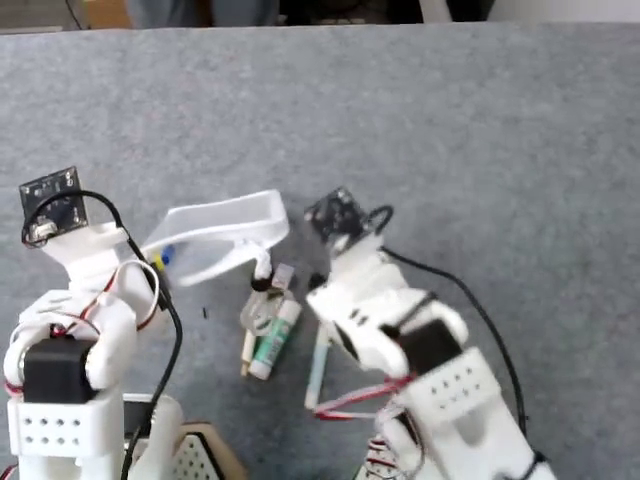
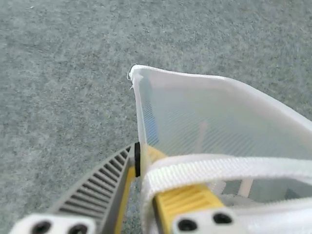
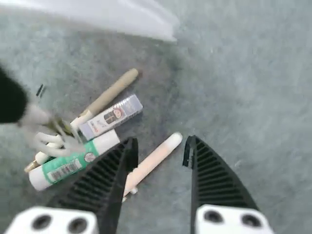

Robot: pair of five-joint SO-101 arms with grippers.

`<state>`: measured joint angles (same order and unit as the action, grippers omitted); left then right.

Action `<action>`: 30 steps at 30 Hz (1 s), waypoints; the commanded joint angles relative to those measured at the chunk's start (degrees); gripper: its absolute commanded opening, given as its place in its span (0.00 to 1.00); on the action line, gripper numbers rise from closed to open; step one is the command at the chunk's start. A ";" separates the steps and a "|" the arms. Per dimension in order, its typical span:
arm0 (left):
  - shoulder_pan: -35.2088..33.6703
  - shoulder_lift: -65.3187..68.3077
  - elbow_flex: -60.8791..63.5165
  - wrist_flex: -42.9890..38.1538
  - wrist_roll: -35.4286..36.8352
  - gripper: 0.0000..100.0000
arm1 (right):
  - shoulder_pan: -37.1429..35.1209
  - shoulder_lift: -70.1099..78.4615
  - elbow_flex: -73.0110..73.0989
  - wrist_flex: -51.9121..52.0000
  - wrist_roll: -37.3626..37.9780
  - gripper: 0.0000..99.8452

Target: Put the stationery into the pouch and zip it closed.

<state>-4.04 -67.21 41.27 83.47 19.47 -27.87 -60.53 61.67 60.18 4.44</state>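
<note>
The single pouch (image 1: 222, 232), white and translucent, lies left of the desk's (image 1: 480, 120) middle, about halfway between the far edge and the near edge. Its mouth gapes toward the near edge. The left pincer (image 2: 139, 158) is clamped on the pouch's rim at the end nearer the left edge. One grey finger sits outside the fabric and the yellow one inside it.

Just beside the pouch's mouth, toward the near edge, lies the loose stationery. There are two pens, one glue stick and one small block. The glue stick (image 1: 275, 340), green and white, lies against the tan pen (image 1: 247, 348), the two running roughly alongside each other. The small labelled block (image 1: 283, 277) sits at their end nearer the pouch. A blurred white item (image 3: 48, 137) rests on the same cluster; what it is cannot be told.

The second pen, the pale pen (image 3: 153, 161), lies apart from the cluster on the side toward the right edge. The right pincer (image 3: 158, 146) hangs over it with its two black fingers spread wide. The pen's rounded end shows in the gap between them. Whether either finger touches it cannot be told.
</note>
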 commanded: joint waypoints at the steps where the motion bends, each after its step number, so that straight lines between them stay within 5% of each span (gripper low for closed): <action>1: -0.92 9.23 -3.47 -0.88 0.79 0.03 | 1.05 7.08 -6.29 -0.70 -6.86 0.16; 8: -1.01 24.70 -15.87 10.11 0.79 0.03 | 0.79 17.89 -11.65 3.25 -14.42 0.16; 30: -1.01 25.93 -16.40 10.29 0.79 0.03 | 1.05 41.89 -11.91 -6.15 -18.11 0.16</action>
<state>-4.48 -42.15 25.36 92.70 19.91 -27.43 -20.97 52.62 56.84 -13.05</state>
